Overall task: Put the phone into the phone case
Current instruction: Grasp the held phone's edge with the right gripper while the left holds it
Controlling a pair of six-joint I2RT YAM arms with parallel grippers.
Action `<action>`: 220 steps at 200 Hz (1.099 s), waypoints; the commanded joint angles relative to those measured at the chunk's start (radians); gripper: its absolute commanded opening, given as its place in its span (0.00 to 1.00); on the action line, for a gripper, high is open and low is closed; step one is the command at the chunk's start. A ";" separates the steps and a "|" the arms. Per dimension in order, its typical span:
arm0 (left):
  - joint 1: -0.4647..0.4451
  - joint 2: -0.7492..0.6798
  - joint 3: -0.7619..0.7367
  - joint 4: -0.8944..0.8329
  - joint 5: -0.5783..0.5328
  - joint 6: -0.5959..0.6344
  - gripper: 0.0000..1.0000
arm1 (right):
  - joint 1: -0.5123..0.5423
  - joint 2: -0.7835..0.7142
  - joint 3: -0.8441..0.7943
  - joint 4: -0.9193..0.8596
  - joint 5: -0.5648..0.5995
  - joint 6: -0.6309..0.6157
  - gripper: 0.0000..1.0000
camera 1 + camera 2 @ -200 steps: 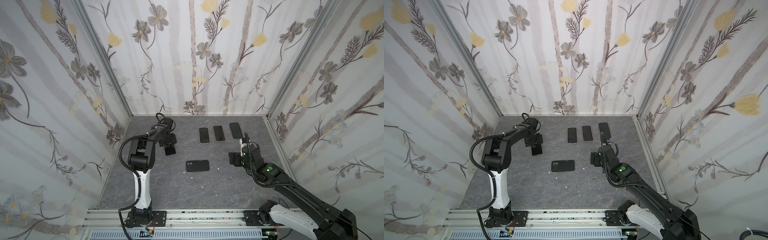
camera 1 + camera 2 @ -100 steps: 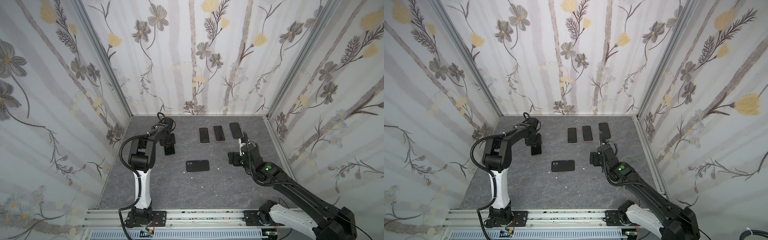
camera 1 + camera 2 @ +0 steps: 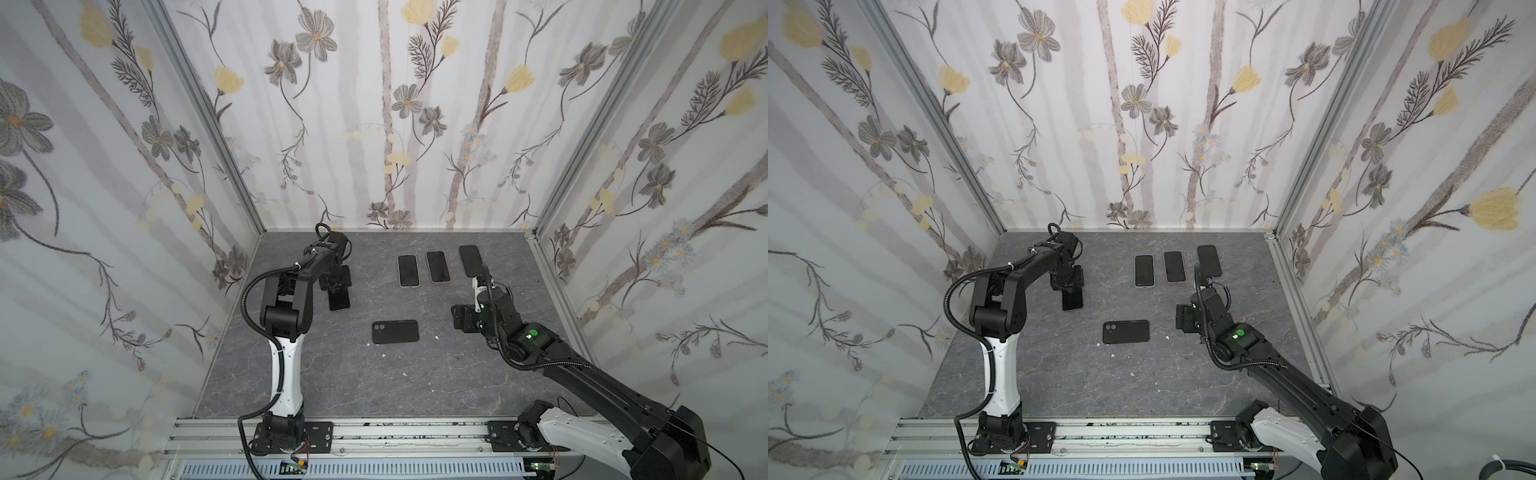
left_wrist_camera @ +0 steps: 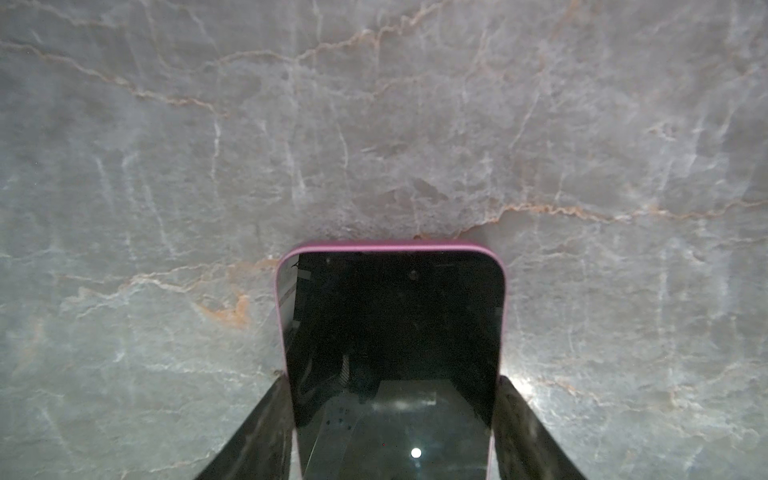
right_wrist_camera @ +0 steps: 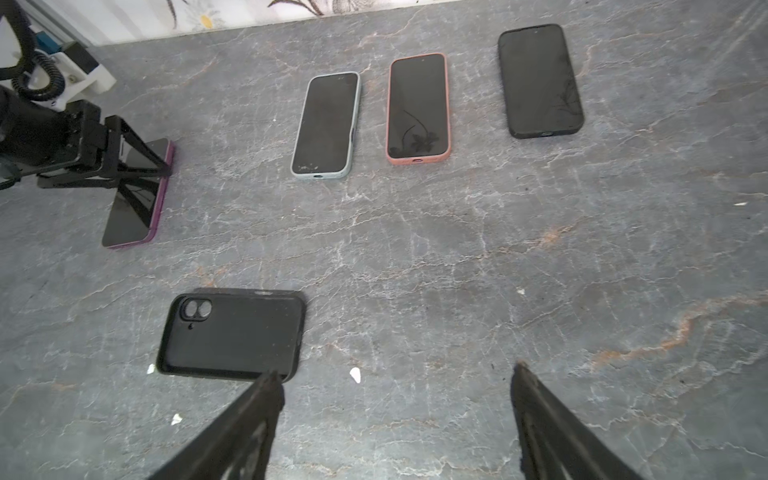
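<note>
In a top view I see my left gripper down over the phone, left of centre; the phone case lies flat mid-frame, apart.

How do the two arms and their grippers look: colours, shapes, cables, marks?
Both arms are black with a white link near the base: left arm, right arm. A black ribbed cable loops beside each. The right arm bears a green dot. The left gripper and right gripper have flat black tapering fingers.

Grey marble tabletop: black phone case, three phones in row
</note>
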 commanded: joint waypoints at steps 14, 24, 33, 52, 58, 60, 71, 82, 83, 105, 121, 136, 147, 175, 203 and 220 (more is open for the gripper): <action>0.001 -0.018 0.010 -0.121 -0.012 -0.013 0.40 | 0.041 0.044 0.007 0.050 -0.012 0.024 0.85; 0.001 -0.025 0.007 -0.122 -0.008 -0.014 0.40 | 0.051 0.056 0.008 0.047 -0.007 0.028 0.85; 0.001 -0.032 0.003 -0.119 -0.004 -0.015 0.40 | 0.061 0.063 0.031 0.046 -0.009 0.035 0.85; 0.000 -0.044 -0.003 -0.117 0.002 -0.021 0.40 | 0.090 0.076 0.033 0.078 -0.014 0.057 0.85; 0.000 -0.048 -0.004 -0.115 0.006 -0.023 0.40 | 0.102 0.084 0.031 0.092 -0.014 0.066 0.84; 0.000 -0.049 -0.006 -0.116 0.007 -0.024 0.40 | 0.107 0.086 0.030 0.097 -0.014 0.070 0.85; 0.000 -0.057 -0.006 -0.114 0.013 -0.029 0.40 | 0.132 0.101 0.027 0.128 -0.016 0.098 0.84; 0.000 -0.063 -0.003 -0.115 0.012 -0.034 0.40 | 0.158 0.120 0.023 0.173 -0.027 0.125 0.84; 0.000 -0.064 -0.004 -0.115 0.011 -0.035 0.40 | 0.160 0.123 0.023 0.176 -0.030 0.127 0.85; 0.002 -0.080 0.005 -0.121 0.014 -0.041 0.40 | 0.226 0.167 0.023 0.271 -0.037 0.184 0.84; 0.001 -0.095 0.011 -0.126 0.019 -0.050 0.39 | 0.264 0.202 0.023 0.358 -0.034 0.222 0.85; 0.002 -0.110 0.015 -0.129 0.029 -0.059 0.39 | 0.298 0.232 -0.013 0.461 -0.024 0.261 0.85; 0.003 -0.120 0.017 -0.132 0.041 -0.066 0.39 | 0.325 0.255 -0.026 0.549 -0.011 0.292 0.85; 0.002 -0.142 0.030 -0.142 0.066 -0.081 0.38 | 0.387 0.330 -0.053 0.806 0.038 0.369 0.85; 0.002 -0.170 0.029 -0.138 0.125 -0.094 0.38 | 0.430 0.459 -0.033 1.040 0.049 0.436 0.85; 0.003 -0.179 0.030 -0.145 0.140 -0.103 0.38 | 0.459 0.540 -0.003 1.152 0.079 0.464 0.85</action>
